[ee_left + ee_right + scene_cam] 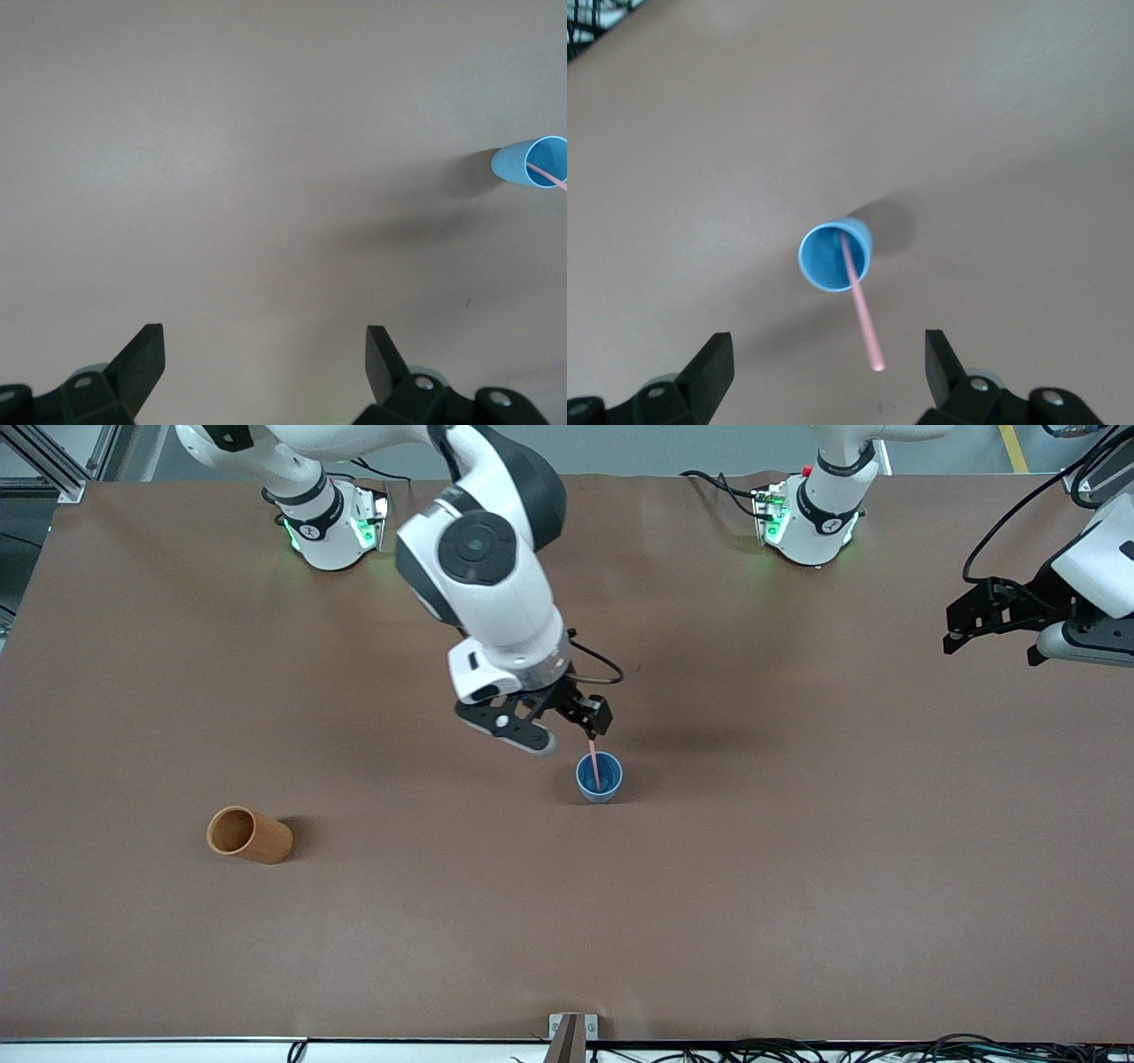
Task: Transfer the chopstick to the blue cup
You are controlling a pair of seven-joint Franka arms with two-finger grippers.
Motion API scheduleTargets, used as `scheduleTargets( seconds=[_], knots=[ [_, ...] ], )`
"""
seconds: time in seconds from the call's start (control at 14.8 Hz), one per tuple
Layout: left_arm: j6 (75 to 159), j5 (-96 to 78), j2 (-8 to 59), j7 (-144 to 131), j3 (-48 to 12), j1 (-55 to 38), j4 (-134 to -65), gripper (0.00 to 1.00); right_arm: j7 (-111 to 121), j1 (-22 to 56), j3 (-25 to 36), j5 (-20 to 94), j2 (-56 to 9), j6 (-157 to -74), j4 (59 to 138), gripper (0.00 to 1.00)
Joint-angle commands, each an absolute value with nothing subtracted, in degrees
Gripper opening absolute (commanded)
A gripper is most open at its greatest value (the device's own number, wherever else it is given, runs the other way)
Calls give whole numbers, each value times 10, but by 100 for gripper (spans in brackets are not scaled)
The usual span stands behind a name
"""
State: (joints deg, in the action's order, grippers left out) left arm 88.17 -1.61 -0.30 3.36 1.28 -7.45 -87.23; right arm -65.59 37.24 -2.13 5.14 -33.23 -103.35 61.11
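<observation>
The blue cup (pixel 599 777) stands upright near the middle of the table. The pink chopstick (pixel 594 762) stands in it, its lower end inside and its upper end leaning out over the rim. My right gripper (pixel 571 731) hangs open just above the cup, and the stick's top end sits free below the spread fingers without touching them. In the right wrist view the cup (pixel 824 257) and chopstick (pixel 862 319) lie below the open gripper (pixel 830 347). My left gripper (pixel 992 651) waits open at the left arm's end of the table, over bare table (pixel 266 341), with the cup (pixel 518 164) some way off.
An orange-brown cylindrical cup (pixel 250 834) lies on its side toward the right arm's end of the table, nearer the front camera than the blue cup. A brown mat (pixel 797 886) covers the table. Cables run along the table's front edge (pixel 886 1050).
</observation>
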Motion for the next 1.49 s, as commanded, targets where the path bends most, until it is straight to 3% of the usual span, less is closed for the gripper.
scheduleTargets(
  seconds=[0.0, 0.2, 0.47, 0.75, 1.08, 1.42],
  knots=[
    [878, -22, 4, 36, 14, -75, -857, 100, -587, 312, -26, 47, -254, -950, 632, 98],
    [878, -22, 4, 35, 14, -75, -857, 100, -490, 230, -25, 22, -173, -898, 685, 98],
    [878, -22, 4, 34, 14, -74, -857, 100, -320, 115, -26, 1, -46, -903, 826, 98],
    [878, -23, 4, 34, 14, -73, -857, 100, -213, 41, -26, 0, 29, -907, 905, 98],
    [878, -19, 4, 33, 13, -76, -857, 100, -92, -30, -25, -3, 55, -900, 921, 98],
    [879, -1, 2, 11, 1, -75, -860, 100, -36, -48, -26, -5, 35, -890, 868, 99]
  ],
)
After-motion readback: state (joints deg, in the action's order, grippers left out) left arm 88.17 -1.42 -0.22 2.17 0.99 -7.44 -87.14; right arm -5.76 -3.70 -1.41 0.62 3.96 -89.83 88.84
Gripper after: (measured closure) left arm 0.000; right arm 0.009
